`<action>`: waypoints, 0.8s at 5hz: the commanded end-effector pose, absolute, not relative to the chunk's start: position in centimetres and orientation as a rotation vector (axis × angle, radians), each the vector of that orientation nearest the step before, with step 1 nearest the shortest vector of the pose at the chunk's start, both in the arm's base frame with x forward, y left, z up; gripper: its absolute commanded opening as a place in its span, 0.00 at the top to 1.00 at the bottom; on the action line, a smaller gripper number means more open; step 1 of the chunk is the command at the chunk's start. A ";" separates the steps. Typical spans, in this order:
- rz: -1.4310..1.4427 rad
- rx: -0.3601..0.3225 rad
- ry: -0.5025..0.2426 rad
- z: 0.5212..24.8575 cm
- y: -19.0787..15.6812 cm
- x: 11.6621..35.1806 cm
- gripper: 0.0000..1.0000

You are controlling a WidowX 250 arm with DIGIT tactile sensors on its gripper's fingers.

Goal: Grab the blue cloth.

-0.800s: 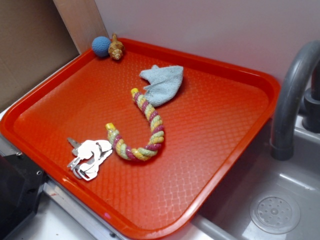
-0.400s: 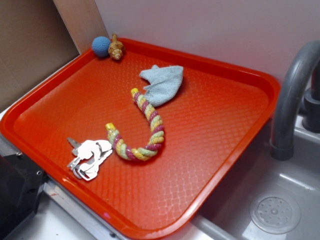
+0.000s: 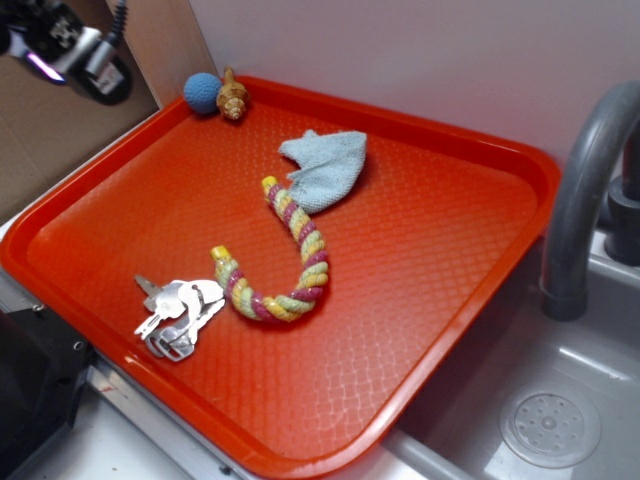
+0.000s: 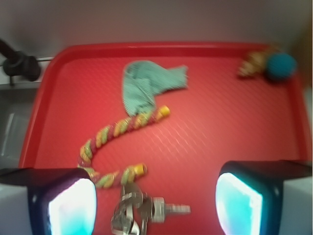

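Note:
The blue cloth [image 3: 325, 168] is a pale grey-blue knitted rag lying crumpled on the far half of the red tray [image 3: 450, 135]. One end of a striped rope toy [image 3: 290, 255] touches its near edge. My gripper [image 3: 65, 50] is only partly in the exterior view, high at the top-left corner, outside the tray and far from the cloth. In the blurred wrist view the cloth [image 4: 146, 85] lies ahead near the tray's far rim [image 4: 146, 46]. My gripper [image 4: 154, 205] is open, its fingers wide apart, and holds nothing.
A bunch of keys [image 3: 178, 310] lies by the rope's near end, below my open fingers in the wrist view [image 4: 139, 210]. A blue ball [image 3: 202, 92] and a brown toy [image 3: 233, 97] sit in the tray's far-left corner. A grey faucet [image 3: 585, 190] and sink drain [image 3: 550, 428] are on the right.
My gripper has come into the exterior view at the top-left corner, where it was not seen before. The cloth and rope have not moved.

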State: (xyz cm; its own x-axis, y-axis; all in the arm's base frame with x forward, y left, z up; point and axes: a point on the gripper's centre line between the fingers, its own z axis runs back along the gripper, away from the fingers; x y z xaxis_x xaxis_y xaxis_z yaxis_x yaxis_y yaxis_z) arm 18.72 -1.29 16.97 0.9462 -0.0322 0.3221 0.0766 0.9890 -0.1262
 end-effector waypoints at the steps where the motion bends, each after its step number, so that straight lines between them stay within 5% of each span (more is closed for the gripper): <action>1: -0.043 -0.140 -0.356 17.6 -1.4 19.1 0.00; 3: -0.043 -0.140 -0.356 17.6 -1.4 19.1 0.00; 4: -0.079 -0.112 -0.338 13.8 -4.6 23.6 0.00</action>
State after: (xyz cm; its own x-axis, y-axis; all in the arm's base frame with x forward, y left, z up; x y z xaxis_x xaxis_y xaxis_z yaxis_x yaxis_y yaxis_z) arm 23.16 -3.69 12.23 0.9581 -0.0429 0.2834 0.0718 0.9931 -0.0923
